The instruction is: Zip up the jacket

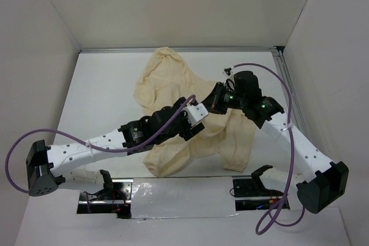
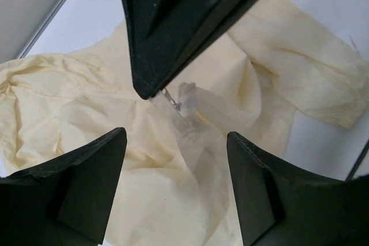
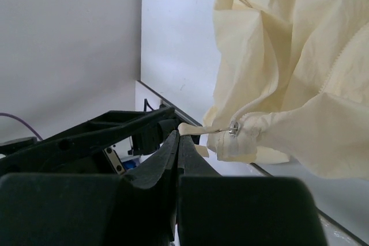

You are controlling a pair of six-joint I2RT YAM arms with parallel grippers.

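Your jacket (image 1: 167, 79) lies crumpled on the tabletop (image 1: 104, 90), from the near edge to the far side, under both arms. Your right tool (image 3: 179, 133) is clenched on the zip pull (image 3: 190, 127) at the fabric's edge. Your left tool (image 2: 173, 142) hangs spread wide just above the jacket, gripping nothing.

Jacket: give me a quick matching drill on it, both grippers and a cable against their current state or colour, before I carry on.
Things:
1. left gripper
2. right gripper
3. jacket
4. cable

States:
A. jaws shut on the zipper tab
B. crumpled on the table
C. purple
D. jaws open, holding nothing

Pairs: 1-D, 2-A, 3-B, 4-C.
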